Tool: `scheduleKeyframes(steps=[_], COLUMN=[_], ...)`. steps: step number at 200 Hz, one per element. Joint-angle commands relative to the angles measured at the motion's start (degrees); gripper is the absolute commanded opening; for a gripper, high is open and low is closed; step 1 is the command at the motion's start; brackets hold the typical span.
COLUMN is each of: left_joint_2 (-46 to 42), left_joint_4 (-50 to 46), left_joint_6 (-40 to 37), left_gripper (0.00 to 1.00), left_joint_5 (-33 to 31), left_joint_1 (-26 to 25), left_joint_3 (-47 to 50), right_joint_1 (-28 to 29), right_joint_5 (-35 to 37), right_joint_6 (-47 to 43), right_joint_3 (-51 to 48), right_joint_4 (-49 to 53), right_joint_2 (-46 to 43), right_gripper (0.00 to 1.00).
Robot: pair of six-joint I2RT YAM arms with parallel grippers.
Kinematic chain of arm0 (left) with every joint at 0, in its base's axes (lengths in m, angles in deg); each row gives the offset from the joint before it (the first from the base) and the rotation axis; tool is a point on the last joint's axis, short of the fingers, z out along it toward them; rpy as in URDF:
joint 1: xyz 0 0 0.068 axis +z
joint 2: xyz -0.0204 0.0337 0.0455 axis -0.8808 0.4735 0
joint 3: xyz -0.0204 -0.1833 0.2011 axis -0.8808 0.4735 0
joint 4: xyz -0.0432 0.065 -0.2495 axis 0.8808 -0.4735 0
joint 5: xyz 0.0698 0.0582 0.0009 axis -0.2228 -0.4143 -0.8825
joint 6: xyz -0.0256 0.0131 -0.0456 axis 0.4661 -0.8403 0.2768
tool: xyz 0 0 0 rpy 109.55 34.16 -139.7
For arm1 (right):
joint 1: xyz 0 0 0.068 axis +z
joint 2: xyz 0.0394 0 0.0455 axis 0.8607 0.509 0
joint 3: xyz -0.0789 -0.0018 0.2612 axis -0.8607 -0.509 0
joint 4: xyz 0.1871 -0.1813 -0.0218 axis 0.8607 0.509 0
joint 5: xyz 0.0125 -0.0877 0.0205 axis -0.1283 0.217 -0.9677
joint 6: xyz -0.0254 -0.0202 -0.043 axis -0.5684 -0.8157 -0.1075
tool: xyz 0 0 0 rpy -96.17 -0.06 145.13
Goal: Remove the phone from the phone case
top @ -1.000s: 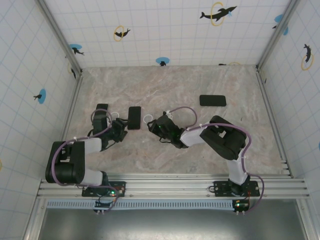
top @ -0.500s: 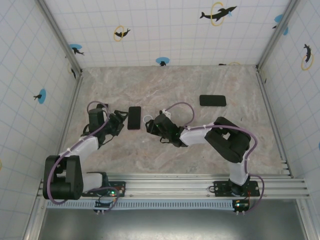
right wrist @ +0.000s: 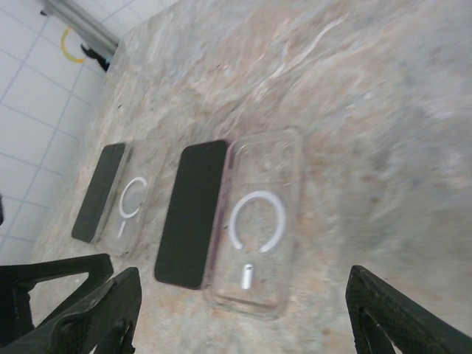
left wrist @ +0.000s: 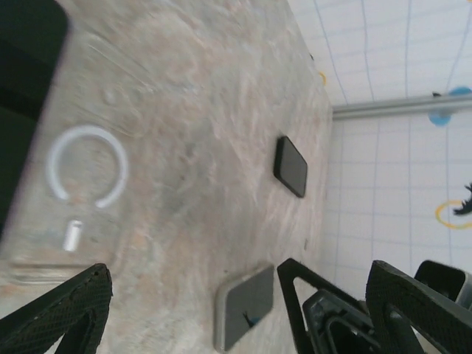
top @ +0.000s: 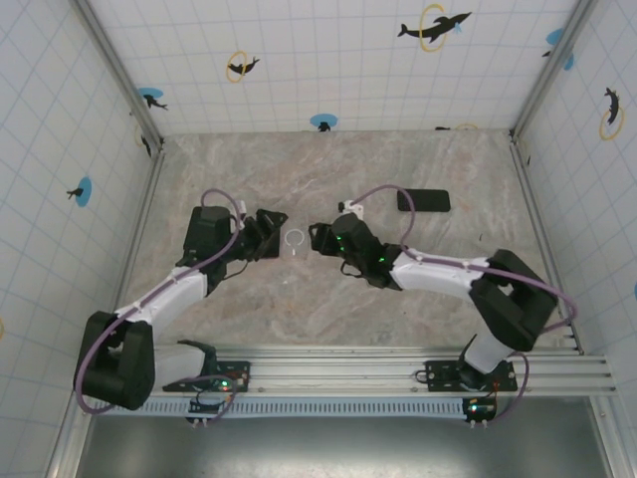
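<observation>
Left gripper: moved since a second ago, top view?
Yes. The left gripper has shifted rightward and up-frame, closing on the white-ringed clear plastic phone case, which stayed put.

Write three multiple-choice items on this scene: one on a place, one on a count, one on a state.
1. The lone phone lies:
A. on the back right part of the table
B. between the arm bases
C. against the left wall

2. Clear cases in the right wrist view:
A. one
B. two
C. four

3. The nearer case is:
A. empty
B. holding a phone
C. folded shut

Answers:
1 A: it sits apart, towards the right wall.
2 B: the farther case lies left of the nearer one.
3 A: the table shows through it, and the dark phone lies beside it.
</observation>
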State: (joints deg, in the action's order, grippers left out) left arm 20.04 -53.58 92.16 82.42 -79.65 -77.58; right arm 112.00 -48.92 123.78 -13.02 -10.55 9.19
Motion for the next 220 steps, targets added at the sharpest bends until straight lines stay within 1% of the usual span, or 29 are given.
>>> scheduleKeyframes(steps=[1,4,7,10,16,24,26,29,56,60,66,93,115,135,163,194,220], left_joint_2=[1.5,1.6,1.8,2.0,2.3,2.7,2.8,2.9,3.9,4.0,4.1,4.7,5.0,4.8,4.4,4.7,4.8], left_joint_4=[2.0,2.1,2.3,2.6,3.0,3.0,3.0,3.2,1.8,1.5,1.2,0.1,-2.4,-3.6,-4.5,-5.4,-5.8], left_joint_6=[0.3,0.3,0.3,0.3,0.3,0.1,0.1,0.0,-1.4,-1.6,-1.8,-3.0,-5.1,-6.3,-7.6,-8.7,-9.0], left_gripper=[0.94,0.94,0.95,0.97,0.98,0.98,0.98,0.98,0.98,0.98,0.98,0.98,0.98,0.98,0.98,0.98,0.98], left_joint_5=[-1.9,-2.1,-2.3,-2.5,-2.7,-3.1,-3.2,-3.3,-6.0,-6.6,-7.6,-9.9,-11.0,-11.6,-12.0,-12.2,-12.0], left_joint_1=[-3.7,-4.1,-4.5,-4.9,-5.9,-6.0,-7.5,-8.3,-12.1,-12.8,-13.7,-16.3,-17.0,-17.2,-17.2,-17.3,-17.3], left_joint_3=[-3.5,-3.6,-3.7,-3.9,-4.1,-4.5,-4.5,-4.7,-6.2,-6.3,-6.7,-7.1,-7.9,-7.3,-6.8,-6.7,-6.4], right_joint_1=[-2.2,-2.7,-3.0,-3.4,-4.3,-5.4,-5.7,-6.2,-10.2,-10.8,-11.5,-14.2,-16.7,-17.6,-18.0,-17.9,-18.2], right_joint_5=[2.8,2.6,2.4,2.0,1.4,0.2,-0.1,-0.5,-2.3,-2.4,-2.7,-4.0,-6.7,-7.9,-9.0,-11.2,-10.7], right_joint_6=[-3.4,-3.6,-3.9,-4.3,-5.0,-6.1,-6.4,-6.8,-7.9,-7.8,-7.7,-6.4,-2.0,1.4,11.1,23.5,28.1], right_joint_3=[-3.6,-4.0,-4.5,-4.9,-5.4,-5.8,-6.0,-6.1,-7.9,-8.1,-8.2,-7.7,-7.5,-6.1,-5.0,-3.3,1.7], right_joint_4=[6.4,6.9,7.3,7.7,8.7,10.7,11.6,12.5,19.1,20.0,21.6,29.2,34.9,40.1,43.9,46.4,50.7], right_joint_2=[-6.0,-6.7,-7.4,-8.2,-9.6,-11.1,-11.5,-12.2,-18.3,-19.2,-20.2,-22.9,-23.4,-22.4,-20.1,-15.7,-10.1], right_gripper=[0.76,0.77,0.8,0.82,0.85,0.86,0.86,0.86,0.88,0.92,1.0,0.99,0.99,0.99,0.99,0.99,0.99])
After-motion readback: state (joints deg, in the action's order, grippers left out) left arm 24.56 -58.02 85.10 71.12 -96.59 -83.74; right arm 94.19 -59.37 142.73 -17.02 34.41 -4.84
